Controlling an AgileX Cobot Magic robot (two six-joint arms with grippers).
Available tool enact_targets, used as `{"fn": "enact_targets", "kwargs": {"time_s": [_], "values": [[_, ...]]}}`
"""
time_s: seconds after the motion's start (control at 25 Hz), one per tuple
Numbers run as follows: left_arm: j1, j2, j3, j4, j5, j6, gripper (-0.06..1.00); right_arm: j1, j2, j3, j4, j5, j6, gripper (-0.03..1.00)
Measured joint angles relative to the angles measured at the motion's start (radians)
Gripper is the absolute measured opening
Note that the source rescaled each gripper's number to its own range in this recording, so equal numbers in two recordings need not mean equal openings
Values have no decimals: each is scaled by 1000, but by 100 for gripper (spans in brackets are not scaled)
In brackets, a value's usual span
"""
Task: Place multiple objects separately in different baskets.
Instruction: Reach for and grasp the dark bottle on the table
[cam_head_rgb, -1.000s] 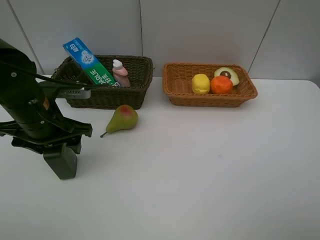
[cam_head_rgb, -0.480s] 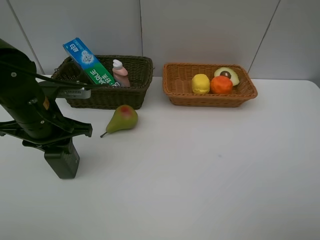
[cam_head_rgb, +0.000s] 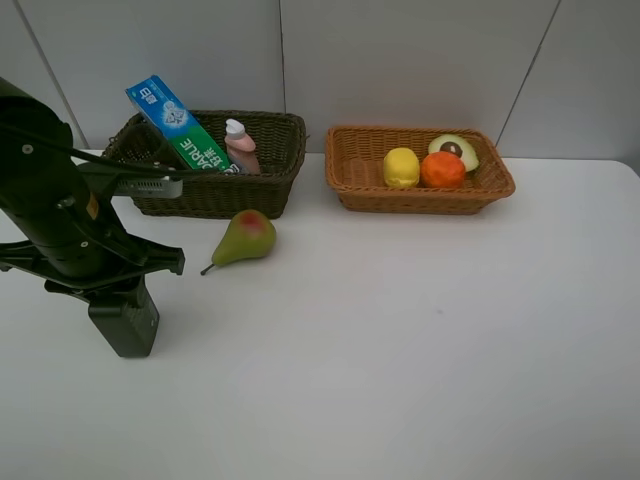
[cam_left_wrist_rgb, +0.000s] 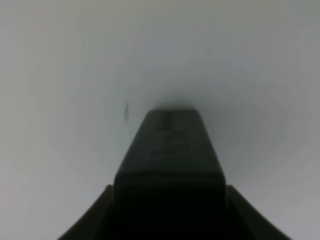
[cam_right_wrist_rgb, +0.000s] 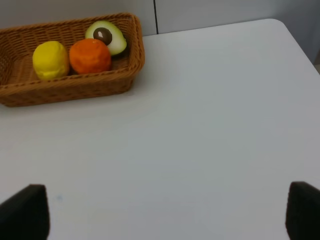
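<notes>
My left gripper (cam_head_rgb: 118, 298) points down at the table's left and is shut on the dark green pump bottle (cam_head_rgb: 124, 322), which touches the table. That bottle (cam_left_wrist_rgb: 170, 145) fills the middle of the left wrist view. The pear (cam_head_rgb: 245, 237) lies on the table in front of the dark basket (cam_head_rgb: 215, 197). That basket holds the toothpaste box (cam_head_rgb: 178, 123) and the small pink bottle (cam_head_rgb: 240, 147). The light basket (cam_head_rgb: 425, 199) holds the lemon (cam_head_rgb: 401, 167), orange (cam_head_rgb: 442, 169) and avocado half (cam_head_rgb: 456, 150). My right gripper (cam_right_wrist_rgb: 162, 220) stands open over bare table, out of the exterior view.
The white table (cam_head_rgb: 420, 340) stretches bare to the right and front. A pale wall stands just behind both baskets. The right wrist view shows the light basket (cam_right_wrist_rgb: 65, 91) and the table's rounded far corner (cam_right_wrist_rgb: 280, 27).
The left jaws have closed on the dark bottle, which shifted slightly right and straightened. Everything else has stayed where it was.
</notes>
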Motion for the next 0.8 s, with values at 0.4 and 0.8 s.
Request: {"fn": "enact_targets", "kwargs": {"time_s": [0.4,0.8], "values": [[0,0,-33,0,74,16,48,0,0,0,0,0,0,100],[0,0,-171,-2,249,34,48,0,0,0,0,0,0,100]]}}
